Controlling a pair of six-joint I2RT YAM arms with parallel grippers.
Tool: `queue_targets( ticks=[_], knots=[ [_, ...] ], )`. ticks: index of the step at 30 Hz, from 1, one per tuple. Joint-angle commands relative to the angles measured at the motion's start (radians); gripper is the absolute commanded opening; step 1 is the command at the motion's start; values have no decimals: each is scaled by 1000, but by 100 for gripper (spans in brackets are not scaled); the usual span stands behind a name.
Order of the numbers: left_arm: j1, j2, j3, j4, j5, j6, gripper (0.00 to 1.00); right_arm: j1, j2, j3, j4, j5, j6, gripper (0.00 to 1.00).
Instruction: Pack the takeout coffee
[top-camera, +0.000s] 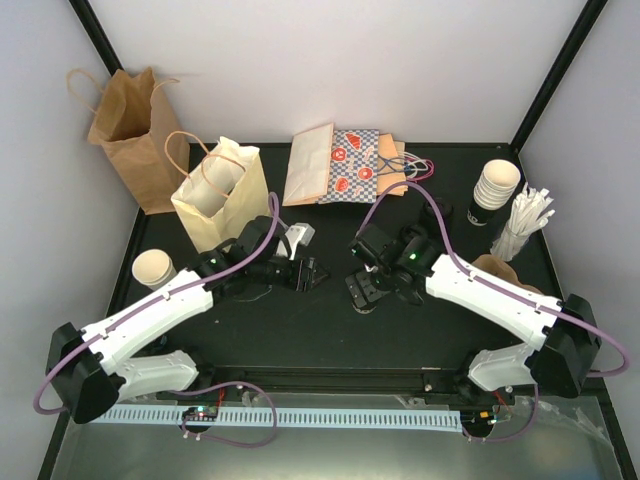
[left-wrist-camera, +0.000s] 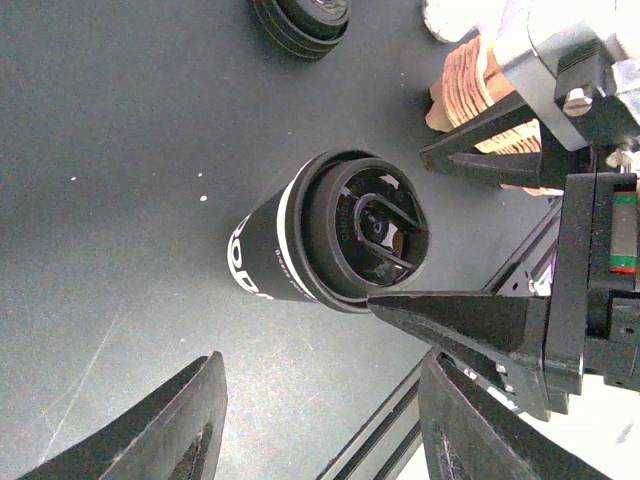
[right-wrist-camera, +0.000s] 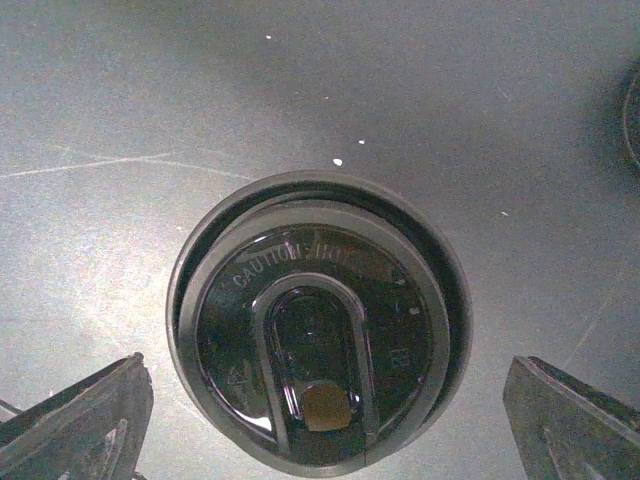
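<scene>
Right wrist view: the right claw (right-wrist-camera: 325, 360) hangs straight over a black lidded cup (right-wrist-camera: 320, 330), its fingers spread wide on either side of the lid and clear of it, holding nothing. The cup stands upright on the dark counter (right-wrist-camera: 120, 90), near the middle and a little to the right, with the lid's sip hole showing. In the left wrist view the left claw (left-wrist-camera: 322, 358) sits high, just left of the cup, about half open with only bare counter between its fingers. From the top, both arms reach in to the counter's centre, and the cup is mostly hidden under the right claw. A white cup (top-camera: 153, 268) stands alone at the left edge. A cream bag (top-camera: 222, 195) stands upright far left, with a brown bag (top-camera: 128, 125) behind it. Flat bags (top-camera: 340, 165) lie at the far middle and white sticks (top-camera: 527, 215) stand far right.
</scene>
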Motion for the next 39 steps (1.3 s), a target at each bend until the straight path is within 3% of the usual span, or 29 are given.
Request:
queue_targets(
  ticks=[1, 14, 31, 39],
  knots=[
    [7, 10, -3, 31, 25, -9, 55, 10, 9, 25, -1, 50, -16, 98],
    [10, 18, 1, 30, 23, -3, 55, 25, 41, 32, 5, 53, -26, 100],
    [21, 31, 1, 23, 35, 9, 55, 28, 84, 53, 15, 43, -39, 87],
    [23, 39, 4, 23, 45, 12, 55, 34, 89, 57, 11, 40, -43, 88]
  ],
)
